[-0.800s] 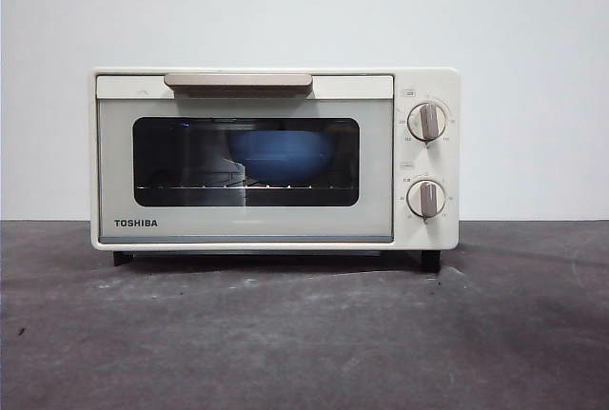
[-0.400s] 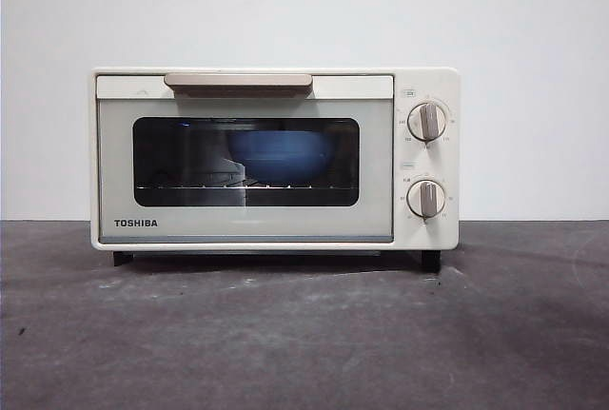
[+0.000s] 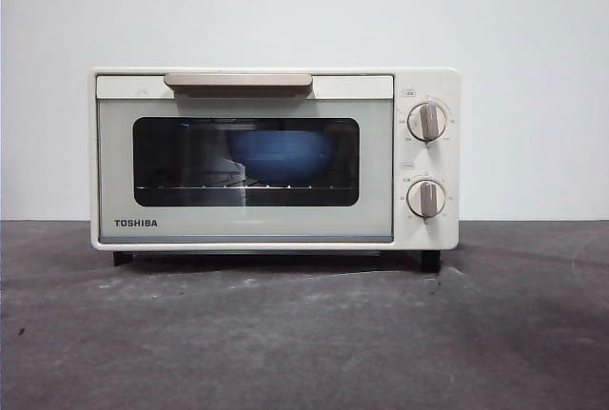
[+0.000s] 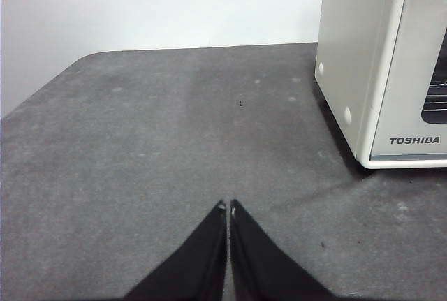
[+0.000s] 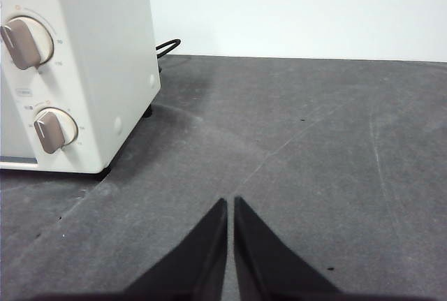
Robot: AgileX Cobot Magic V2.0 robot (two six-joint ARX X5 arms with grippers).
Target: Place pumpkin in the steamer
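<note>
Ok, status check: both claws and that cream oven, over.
Left claw shut, empty, beside cream-white boxy TOSHIBA oven. Right claw shut, empty, on its knob side. Oven door closed, blue bowl inside. No pumpkin in view.

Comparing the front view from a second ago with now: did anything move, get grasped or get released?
Nothing visibly changed. The steamer stands in the same spot with its door shut, the blue bowl sits inside behind the glass, and both knobs keep their positions. No pumpkin is in view. The left gripper and right gripper are shut and empty over the table.
</note>
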